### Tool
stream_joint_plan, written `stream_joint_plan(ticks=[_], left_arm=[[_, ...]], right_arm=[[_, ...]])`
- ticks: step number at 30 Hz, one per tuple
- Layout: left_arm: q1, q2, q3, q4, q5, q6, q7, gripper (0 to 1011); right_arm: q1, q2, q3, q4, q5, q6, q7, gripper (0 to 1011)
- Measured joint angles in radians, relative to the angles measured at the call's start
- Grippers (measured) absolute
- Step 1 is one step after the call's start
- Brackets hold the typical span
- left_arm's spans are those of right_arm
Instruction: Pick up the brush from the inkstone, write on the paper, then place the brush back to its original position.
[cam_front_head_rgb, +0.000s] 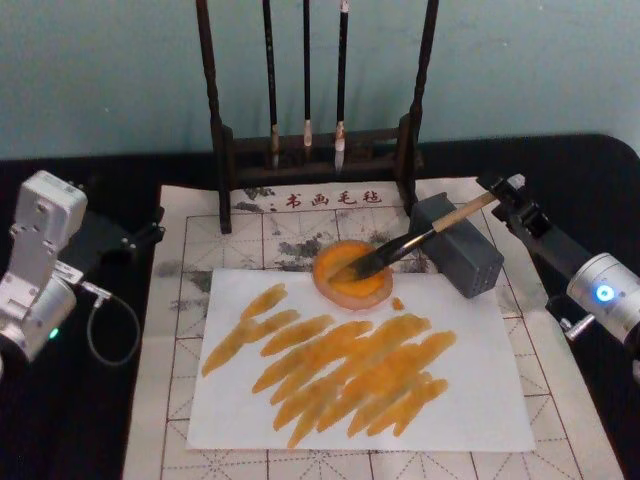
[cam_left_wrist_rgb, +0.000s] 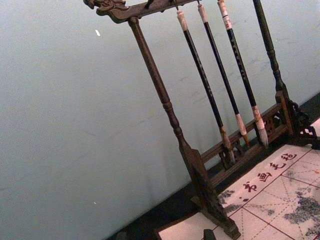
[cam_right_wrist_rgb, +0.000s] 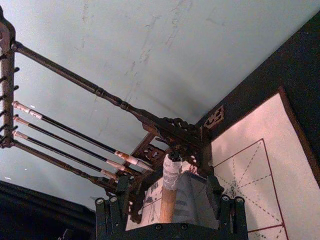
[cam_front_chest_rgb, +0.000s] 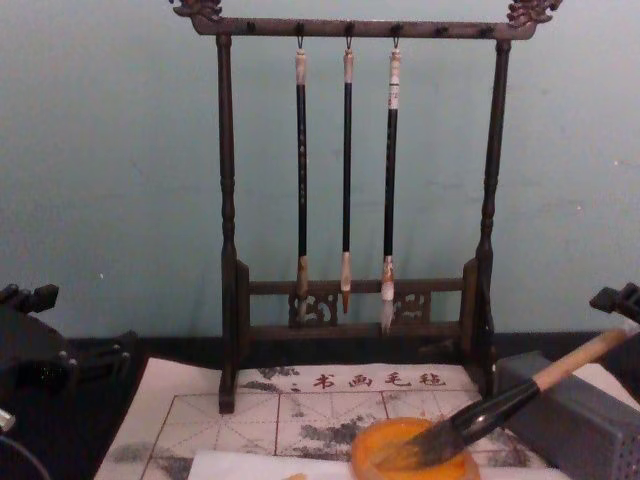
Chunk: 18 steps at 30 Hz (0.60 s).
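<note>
The brush (cam_front_head_rgb: 420, 238) lies slanted, its dark tuft in the round orange inkstone (cam_front_head_rgb: 365, 292) and its pale handle propped on a grey block (cam_front_head_rgb: 470, 262). My right gripper (cam_front_head_rgb: 503, 192) is at the handle's far end. In the right wrist view its fingers (cam_right_wrist_rgb: 227, 212) stand wide apart on both sides of the handle (cam_right_wrist_rgb: 169, 192), so it is open. The white paper (cam_front_head_rgb: 480, 400) in front of the inkstone carries many orange strokes. From the chest view the brush (cam_front_chest_rgb: 500, 405) slopes down into the inkstone (cam_front_chest_rgb: 400, 458). My left gripper (cam_front_head_rgb: 148, 232) is parked at the mat's left edge.
A dark wooden rack (cam_front_head_rgb: 222, 150) with three thin hanging brushes (cam_front_head_rgb: 306, 80) stands behind the inkstone. A gridded felt mat (cam_front_head_rgb: 180, 300) lies under the paper on the black table. A cable loop (cam_front_head_rgb: 110, 335) hangs off the left arm.
</note>
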Motion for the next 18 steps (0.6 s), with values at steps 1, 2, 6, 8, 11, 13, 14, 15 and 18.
stream_joint_plan(ticks=[1,2,6,8,11,13,14,15,18], left_arm=[[0.000,0.000,0.000,0.000,0.000,0.000,0.000,1001],[0.000,0.000,0.000,0.000,0.000,0.000,0.000,1001],[0.000,0.000,0.000,0.000,0.000,0.000,0.000,1001],[0.000,0.000,0.000,0.000,0.000,0.000,0.000,1001],[0.000,0.000,0.000,0.000,0.000,0.000,0.000,1001],[0.000,0.000,0.000,0.000,0.000,0.000,0.000,1001],[0.000,0.000,0.000,0.000,0.000,0.000,0.000,1001],[0.000,0.000,0.000,0.000,0.000,0.000,0.000,1001],[0.000,0.000,0.000,0.000,0.000,0.000,0.000,1001]], right_arm=[[0.000,0.000,0.000,0.000,0.000,0.000,0.000,1000],[0.000,0.000,0.000,0.000,0.000,0.000,0.000,1003],[0.000,0.000,0.000,0.000,0.000,0.000,0.000,1002],[0.000,0.000,0.000,0.000,0.000,0.000,0.000,1003],[0.000,0.002,-0.002,-0.003,-0.008,-0.008,0.005,1002],[-0.004,0.007,-0.005,-0.009,-0.026,-0.022,0.013,1002],[-0.008,0.011,-0.006,-0.016,-0.043,-0.034,0.017,1003],[-0.008,0.011,-0.006,-0.016,-0.043,-0.034,0.017,1003],[-0.019,0.022,-0.006,-0.033,-0.096,-0.070,0.018,1003]])
